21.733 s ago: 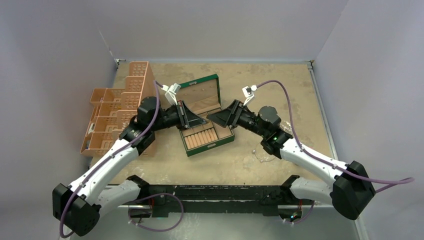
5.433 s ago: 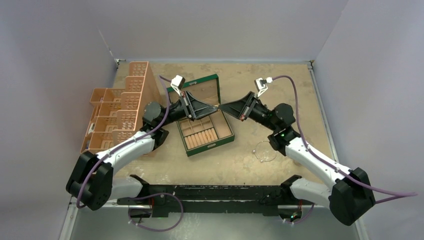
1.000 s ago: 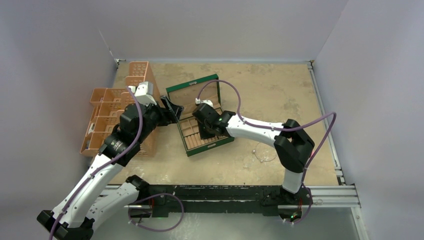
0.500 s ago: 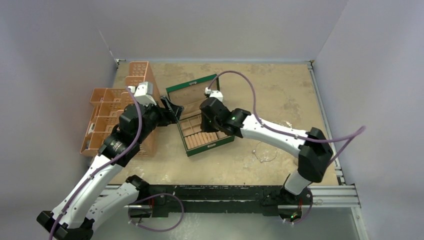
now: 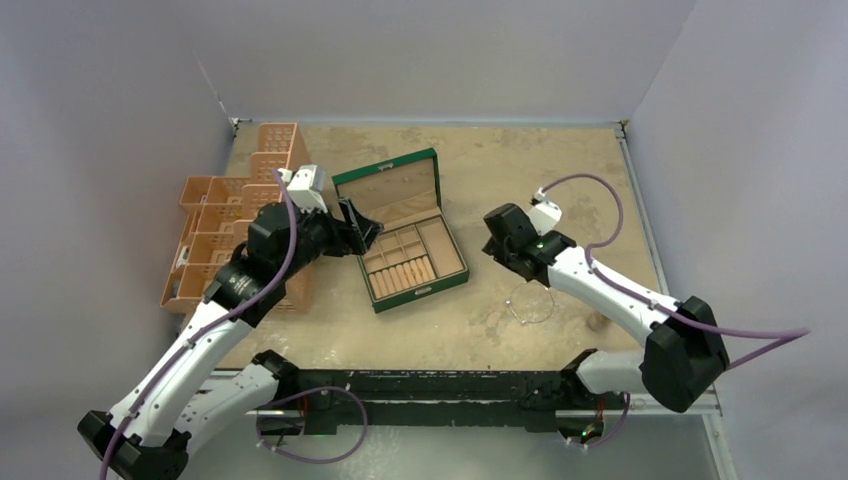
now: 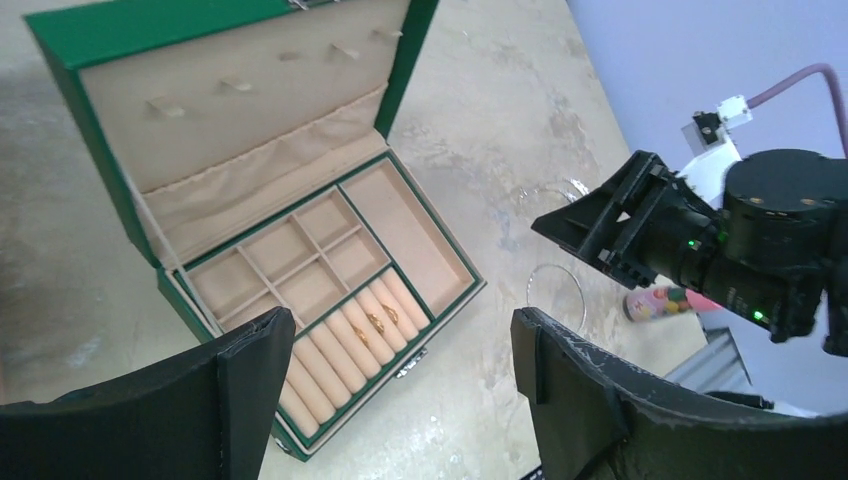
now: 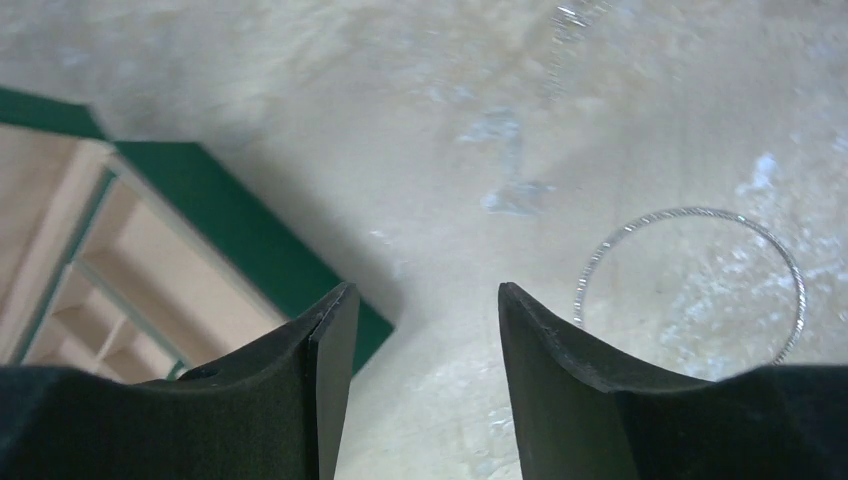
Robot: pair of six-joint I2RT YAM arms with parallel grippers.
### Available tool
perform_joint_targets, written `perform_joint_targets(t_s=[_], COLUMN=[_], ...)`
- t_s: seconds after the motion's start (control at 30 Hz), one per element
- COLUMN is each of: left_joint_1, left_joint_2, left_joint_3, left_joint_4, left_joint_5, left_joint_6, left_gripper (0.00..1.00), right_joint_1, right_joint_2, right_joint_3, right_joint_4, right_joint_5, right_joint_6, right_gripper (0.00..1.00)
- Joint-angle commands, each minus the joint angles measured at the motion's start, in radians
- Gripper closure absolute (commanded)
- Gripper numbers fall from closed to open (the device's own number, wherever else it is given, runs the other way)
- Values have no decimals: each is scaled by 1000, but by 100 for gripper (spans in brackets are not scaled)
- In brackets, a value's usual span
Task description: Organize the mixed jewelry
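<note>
Right pincer move: your right pincer was down over the green box a second ago. It has since swung clear to the box's right and now hangs above the bare desk.
Right pincer state: its jaws stand wide apart with nothing between them.
Meaning for the task: you appear to have finished a drop into the box, so this arm is free for the next piece.
Silver hoop: the silver hoop lies flat on the desk, well apart from the box and just beyond the right pincer's tips. It looks like your likely next pick.
Glittery strand: a glittery strand lies farther out on the desk, too small to describe further.
Gold rings: three gold rings sit tucked in the ring rolls at the box's front.
Box compartments: the lid is open. The square compartments and the long side compartment look empty from the left wrist view.
Left pincer: your left pincer hovers at the box's left side, jaws wide, holding nothing.
Pink cylinder: a pink cylinder lies on the desk past the hoop.
Orange organizer: an orange organizer stands left of the box. You cannot tell what is in it.
</note>
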Motion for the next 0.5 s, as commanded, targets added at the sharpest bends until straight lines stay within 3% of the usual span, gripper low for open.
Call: perform_joint_targets(t_s=[0.0, 0.13, 0.33, 0.47], left_joint_1=[-1, 0, 0, -1], left_joint_2=[19, 31, 20, 18], left_joint_3=[29, 29, 10, 4], left_joint_4=[55, 59, 61, 61], left_joint_5=[100, 120, 112, 108], left_joint_6=[40, 40, 35, 35], left_gripper=[20, 20, 20, 20], right_joint_1=[-38, -41, -41, -41], right_joint_2=[10, 66, 61, 28], right_joint_3=[-79, -116, -186, -214], right_joint_4=[-59, -101, -108, -86], right_joint_5=[41, 22, -28, -96], right_joint_6=[174, 234, 250, 200], right_gripper=[46, 51, 50, 40])
